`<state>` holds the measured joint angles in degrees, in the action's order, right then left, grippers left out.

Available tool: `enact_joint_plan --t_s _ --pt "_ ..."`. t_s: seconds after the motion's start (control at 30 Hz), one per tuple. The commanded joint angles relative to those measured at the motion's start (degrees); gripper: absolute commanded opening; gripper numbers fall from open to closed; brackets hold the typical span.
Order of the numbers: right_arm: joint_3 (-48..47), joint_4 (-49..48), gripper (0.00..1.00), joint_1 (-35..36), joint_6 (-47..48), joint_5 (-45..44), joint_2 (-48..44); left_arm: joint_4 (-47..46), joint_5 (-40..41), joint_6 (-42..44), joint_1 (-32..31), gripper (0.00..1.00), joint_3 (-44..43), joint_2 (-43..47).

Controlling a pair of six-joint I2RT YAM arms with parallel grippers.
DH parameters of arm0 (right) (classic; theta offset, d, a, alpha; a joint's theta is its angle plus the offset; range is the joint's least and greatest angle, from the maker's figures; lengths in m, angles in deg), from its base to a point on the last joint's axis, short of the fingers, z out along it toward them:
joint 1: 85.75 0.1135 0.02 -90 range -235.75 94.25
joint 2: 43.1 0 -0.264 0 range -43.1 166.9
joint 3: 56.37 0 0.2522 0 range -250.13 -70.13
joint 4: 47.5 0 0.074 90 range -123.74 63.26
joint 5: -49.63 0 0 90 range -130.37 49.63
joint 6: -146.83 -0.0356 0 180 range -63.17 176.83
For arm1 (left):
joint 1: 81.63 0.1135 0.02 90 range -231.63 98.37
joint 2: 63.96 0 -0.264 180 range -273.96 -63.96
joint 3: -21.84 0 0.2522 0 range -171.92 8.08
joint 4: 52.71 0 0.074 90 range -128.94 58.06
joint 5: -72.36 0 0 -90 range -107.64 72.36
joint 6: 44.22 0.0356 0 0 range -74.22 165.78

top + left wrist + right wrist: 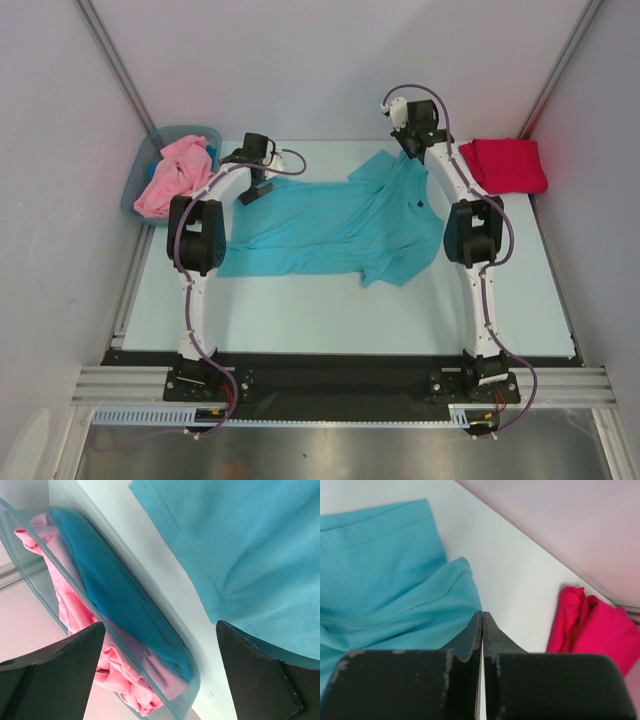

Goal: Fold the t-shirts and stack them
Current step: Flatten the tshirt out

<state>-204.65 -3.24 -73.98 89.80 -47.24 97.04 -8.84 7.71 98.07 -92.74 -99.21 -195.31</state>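
one red t-shirt (505, 165) looks folded, far right; teal t-shirt (330, 225) lies spread, unfolded; pink t-shirt (175, 175) sits in the bin (129, 196); left gripper (258, 190) gapes empty; right gripper (482, 614) is pressed shut, holding nothing.

This is a robotics lab test cell: plain pale-grey panel walls (330, 60) on aluminium corner struts (112, 60) box in a flat white table (300, 310). A white-and-black left robot arm (190, 320) and right robot arm (485, 310) are bolted to a slotted aluminium rail (340, 385) at its near edge.

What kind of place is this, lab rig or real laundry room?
Likely a lab test cell: blank panel walls, left arm and right arm mounted on an aluminium frame, a teal t-shirt spread on the table.
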Motion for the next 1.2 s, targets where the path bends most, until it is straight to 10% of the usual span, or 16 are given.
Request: enact_joint_plan --t_s 0.0,0.17,0.2,0.23,0.43,0.6,0.77,1.17 --pt "-2.33 -0.88 0.0 0.45 0.43 -1.74 2.6 0.04 0.32 -1.58 -0.31 1.0 0.58 4.08" --pt "1.71 -1.94 0.08 -0.52 0.69 -2.18 2.07 -0.05 0.41 -2.19 -0.31 1.0 1.29 4.52" --pt "2.06 -1.76 0.18 -0.61 0.86 -3.05 2.25 0.04 0.5 -2.28 -0.22 1.0 1.38 4.52" --pt "2.76 -1.85 0.48 -0.69 1.13 -3.49 2.51 -0.05 0.5 -2.2 -0.22 1.0 1.55 4.7" --pt "4.53 -1.67 0.62 -2.54 -1.76 -4.03 1.72 -0.05 0.76 -1.93 -0.22 1.0 1.9 5.23" --pt "3.91 0.6 0.49 -1.93 -2.47 -2.18 0.84 -0.31 1.02 -1.4 -0.22 1.0 1.64 4.7" --pt "11.81 2.54 0.0 -2.71 -2.91 0.54 -2.84 -0.75 0.94 -1.14 -0.31 1.0 2.16 5.14" --pt "21.14 5.01 0.0 -3.42 -3.61 3.09 -7.77 -1.37 0.85 -0.35 -0.31 1.0 0.59 3.73"
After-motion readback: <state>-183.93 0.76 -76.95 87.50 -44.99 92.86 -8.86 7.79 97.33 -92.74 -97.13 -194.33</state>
